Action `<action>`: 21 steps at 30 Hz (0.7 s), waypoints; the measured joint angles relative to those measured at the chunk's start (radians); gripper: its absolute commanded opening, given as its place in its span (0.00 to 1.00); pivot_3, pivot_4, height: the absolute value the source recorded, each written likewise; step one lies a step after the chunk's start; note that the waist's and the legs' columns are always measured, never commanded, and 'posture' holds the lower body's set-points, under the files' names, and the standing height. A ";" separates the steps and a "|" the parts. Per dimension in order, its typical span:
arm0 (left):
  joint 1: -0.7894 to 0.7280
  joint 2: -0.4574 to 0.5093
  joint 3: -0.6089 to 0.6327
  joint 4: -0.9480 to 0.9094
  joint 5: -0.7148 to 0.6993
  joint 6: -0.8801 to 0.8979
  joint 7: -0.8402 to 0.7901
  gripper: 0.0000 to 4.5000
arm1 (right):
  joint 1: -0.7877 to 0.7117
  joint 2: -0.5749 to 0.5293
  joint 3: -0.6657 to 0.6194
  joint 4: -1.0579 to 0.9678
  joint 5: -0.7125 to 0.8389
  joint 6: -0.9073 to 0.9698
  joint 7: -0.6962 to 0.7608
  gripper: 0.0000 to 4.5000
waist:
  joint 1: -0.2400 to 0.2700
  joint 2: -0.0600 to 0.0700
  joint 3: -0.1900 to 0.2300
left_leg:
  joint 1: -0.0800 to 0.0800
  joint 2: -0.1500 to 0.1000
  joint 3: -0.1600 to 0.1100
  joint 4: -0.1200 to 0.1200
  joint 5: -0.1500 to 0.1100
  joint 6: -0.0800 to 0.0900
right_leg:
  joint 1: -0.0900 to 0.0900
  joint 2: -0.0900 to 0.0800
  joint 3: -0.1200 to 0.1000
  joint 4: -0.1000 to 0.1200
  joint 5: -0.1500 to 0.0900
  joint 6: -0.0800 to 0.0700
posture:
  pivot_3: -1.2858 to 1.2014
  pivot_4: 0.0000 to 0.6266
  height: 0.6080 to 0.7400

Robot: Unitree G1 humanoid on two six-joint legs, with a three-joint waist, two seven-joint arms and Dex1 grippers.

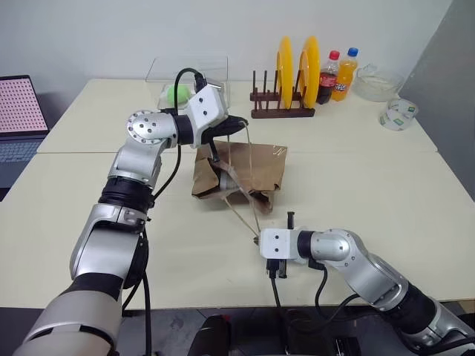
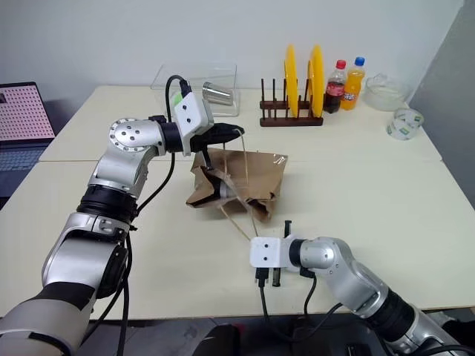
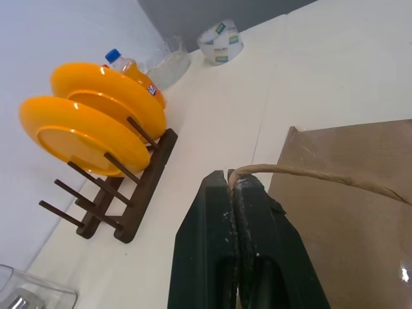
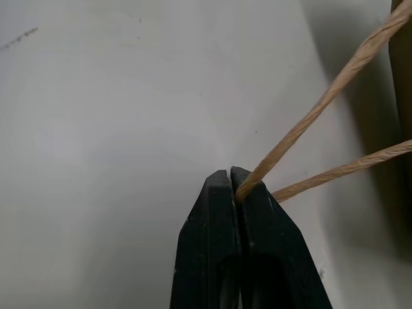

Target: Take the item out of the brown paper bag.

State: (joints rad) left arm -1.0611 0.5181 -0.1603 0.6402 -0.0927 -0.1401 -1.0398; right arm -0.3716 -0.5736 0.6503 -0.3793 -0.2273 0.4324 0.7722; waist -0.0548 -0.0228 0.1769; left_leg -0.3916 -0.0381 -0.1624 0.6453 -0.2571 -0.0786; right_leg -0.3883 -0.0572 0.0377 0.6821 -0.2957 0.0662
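Because the brown paper bag [image 1: 241, 174] lies crumpled near the middle of the cream table [image 1: 356, 170], between the two arms, everything here turns on the two cord handles that run out from its mouth in opposite directions. The bag's long axis runs roughly across the table, its mouth seeming to face the robot, with something dark and shiny showing inside the opening; what it is cannot be told. Behind it, well apart, stand a wooden rack with yellow plates [image 1: 297, 63], two drink bottles [image 1: 338, 74], a clear box [image 1: 189, 74], a glass bowl [image 1: 378, 81] and a roll of tape [image 1: 398, 113]; a laptop [image 1: 18, 119] sits at the far left edge. The left arm reaches forward over the bag with its forearm raised and its wrist about level, so the left pincer [image 1: 239, 124] hangs well above the bag, shut on one cord handle [image 3: 309, 175] that rises taut from the paper. The right arm lies low across the near side of the table, elbow out to the right, and the right pincer [image 4: 235, 180] points to the left, clamped on the other cord handle [image 4: 322, 103], which stretches slantwise to it. The left pincer is the nearer to the bag; the right stands off toward the robot. By my judgement the mouth is being drawn open between the two cords, and neither pincer is free to reach inside until one lets go.
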 measured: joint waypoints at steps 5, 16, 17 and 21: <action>-0.067 -0.005 0.033 0.051 -0.001 -0.004 0.030 0.00 | 0.009 -0.008 -0.005 -0.001 -0.029 -0.019 0.023 0.01 | 0.000 -0.001 0.000 | 0.000 0.000 0.000 0.000 0.000 0.000 | 0.000 0.000 0.000 0.000 0.000 0.000 | 0.52 0.24 1.00; -0.119 -0.013 0.089 0.071 -0.035 0.027 -0.016 0.00 | 0.025 0.008 -0.035 0.010 -0.044 -0.062 0.034 0.04 | -0.003 0.000 -0.001 | 0.001 0.000 0.000 0.000 0.001 -0.001 | 0.001 0.000 0.000 0.000 0.000 0.000 | 0.52 0.24 1.00; -0.112 -0.010 0.090 0.059 -0.049 0.038 -0.040 0.00 | 0.031 0.017 -0.044 0.011 -0.041 -0.060 0.033 0.10 | -0.003 0.000 -0.001 | 0.001 0.000 0.000 0.000 0.001 -0.001 | 0.001 0.000 0.000 0.000 0.000 0.000 | 0.52 0.24 1.00; -0.064 0.008 0.090 -0.012 -0.093 0.103 -0.127 0.00 | 0.043 0.043 -0.082 0.005 -0.024 -0.029 0.032 0.36 | -0.005 0.000 -0.001 | 0.001 0.000 0.001 0.000 0.001 -0.001 | 0.000 0.000 0.001 0.000 0.000 0.000 | 0.52 0.24 1.00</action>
State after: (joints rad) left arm -1.1252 0.5261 -0.0704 0.6280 -0.1858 -0.0368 -1.1668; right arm -0.3286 -0.5309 0.5679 -0.3743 -0.2514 0.4030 0.8045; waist -0.0602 -0.0230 0.1758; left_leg -0.3906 -0.0380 -0.1619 0.6450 -0.2566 -0.0796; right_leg -0.3882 -0.0570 0.0386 0.6825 -0.2958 0.0663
